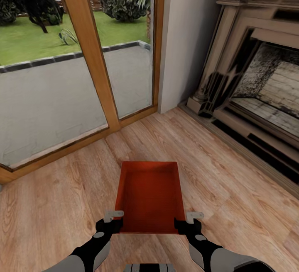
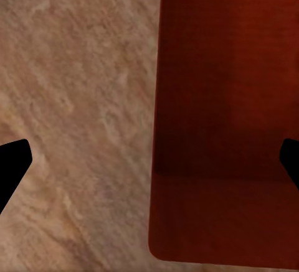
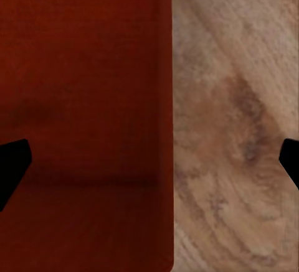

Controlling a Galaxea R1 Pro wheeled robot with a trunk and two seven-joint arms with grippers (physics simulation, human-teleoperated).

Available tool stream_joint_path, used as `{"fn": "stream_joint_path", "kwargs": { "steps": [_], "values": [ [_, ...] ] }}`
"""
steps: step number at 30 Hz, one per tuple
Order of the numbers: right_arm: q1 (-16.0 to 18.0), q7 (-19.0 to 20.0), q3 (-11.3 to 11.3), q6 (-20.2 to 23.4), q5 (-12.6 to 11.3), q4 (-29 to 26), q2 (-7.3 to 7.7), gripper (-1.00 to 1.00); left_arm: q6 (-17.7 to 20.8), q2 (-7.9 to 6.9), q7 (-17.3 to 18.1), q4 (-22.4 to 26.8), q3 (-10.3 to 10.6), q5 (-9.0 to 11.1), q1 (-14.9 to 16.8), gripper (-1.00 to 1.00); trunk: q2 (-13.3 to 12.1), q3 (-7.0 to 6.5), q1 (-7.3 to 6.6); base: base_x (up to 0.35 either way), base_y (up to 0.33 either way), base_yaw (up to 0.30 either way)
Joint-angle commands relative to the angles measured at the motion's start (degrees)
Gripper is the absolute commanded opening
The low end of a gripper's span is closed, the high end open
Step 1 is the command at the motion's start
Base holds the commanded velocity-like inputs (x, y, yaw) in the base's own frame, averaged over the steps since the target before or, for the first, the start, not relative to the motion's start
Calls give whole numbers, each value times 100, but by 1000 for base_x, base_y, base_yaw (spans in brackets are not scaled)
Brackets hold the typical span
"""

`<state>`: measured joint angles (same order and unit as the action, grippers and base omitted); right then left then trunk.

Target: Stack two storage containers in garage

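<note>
1. Container (image 1: 150, 195) first: one orange-red, lidless bin sits right in front of me, over the light wood plank flooring (image 1: 232, 189) of the living room, its near edge between my two grippers.
2. The bin rests on the planks and is not yet lifted.
3. My left gripper (image 1: 111, 221) is at the bin's near left corner. In its wrist view the jaws stand wide, straddling the left wall (image 2: 159, 129), one finger over bare wood and one over the red interior.
4. My right gripper (image 1: 187, 222) mirrors that at the near right corner, jaws likewise wide across the right wall (image 3: 170, 122).
5. With both grippers spread, I judge neither has clamped the walls yet; the grasp is lined up, not made.
6. Beyond the bin are the wood-framed glass doors (image 1: 97, 77) with patio and lawn outside, and the fireplace (image 1: 257, 81) to my right.
7. Progress, as I read it: very early. This bin is in the living room, not the garage, and nothing is stacked. Left to do: close on the walls, carry it out, set it down, fetch the other bin, stack.
</note>
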<state>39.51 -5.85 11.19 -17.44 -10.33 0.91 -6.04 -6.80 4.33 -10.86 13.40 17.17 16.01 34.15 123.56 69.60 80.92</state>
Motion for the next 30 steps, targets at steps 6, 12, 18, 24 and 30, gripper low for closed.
{"fn": "stream_joint_path", "kwargs": {
  "steps": [6,12,18,24,30],
  "values": [
    [4,-13,50,-30,-67,11,-3,100,-23,-2,-30,-3,50,52,4,100,243,112,132,0,0,0],
    [4,-13,50,-31,-94,9,-3,100,-23,2,-37,4,43,52,4,100,324,148,175,0,0,0],
    [4,-13,50,-31,-94,8,-3,100,-23,6,-46,4,38,52,4,100,324,148,175,0,0,0],
    [4,-13,50,-31,-98,11,-3,100,-23,3,-47,5,37,52,4,100,324,148,175,60,0,0],
    [4,-13,50,-31,-100,9,-3,100,-23,-1,-47,5,38,52,4,100,324,148,175,235,0,0]
  ]
}}
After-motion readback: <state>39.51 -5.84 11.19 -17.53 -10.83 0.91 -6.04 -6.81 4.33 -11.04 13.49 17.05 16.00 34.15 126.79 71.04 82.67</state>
